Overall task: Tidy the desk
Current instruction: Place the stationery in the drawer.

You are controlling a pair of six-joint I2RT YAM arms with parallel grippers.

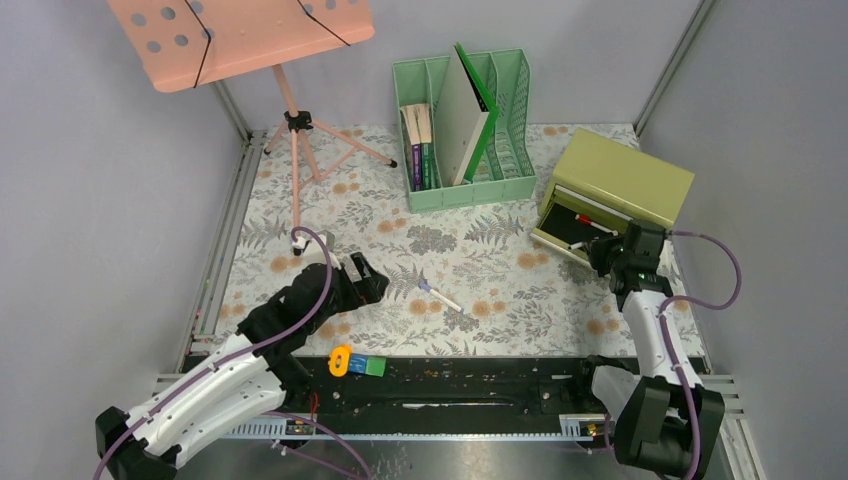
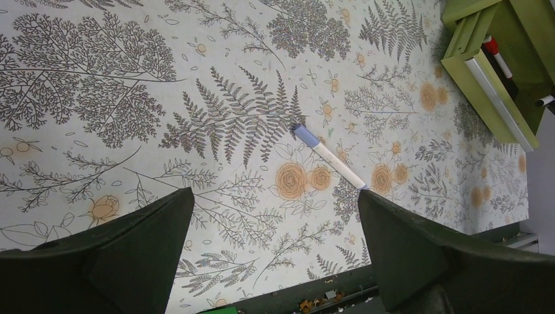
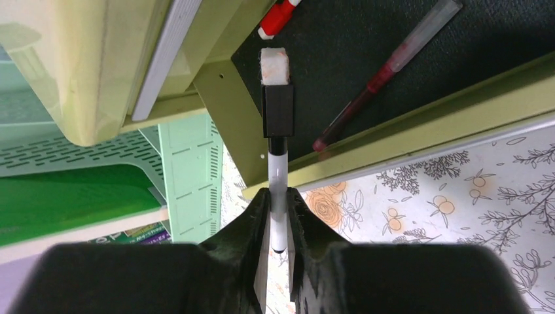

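My right end effector (image 3: pixel 278 196) is pinched nearly closed on a marker (image 3: pixel 277 154) whose long axis runs straight out from the grip, its tip over the open drawer (image 3: pixel 366 39) on the right side of the bench (image 1: pixel 520 270). My left end effector (image 2: pixel 275 195) hangs fully spread above the bench, the loose pen (image 2: pixel 327 156) lying slantwise just ahead of it

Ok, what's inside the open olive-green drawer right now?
In the olive-green drawer, on a dark liner, lie a slim red pen and a red-capped marker. The right gripper holds a black-capped white marker over its front edge. The drawer's back is hidden under the box top.
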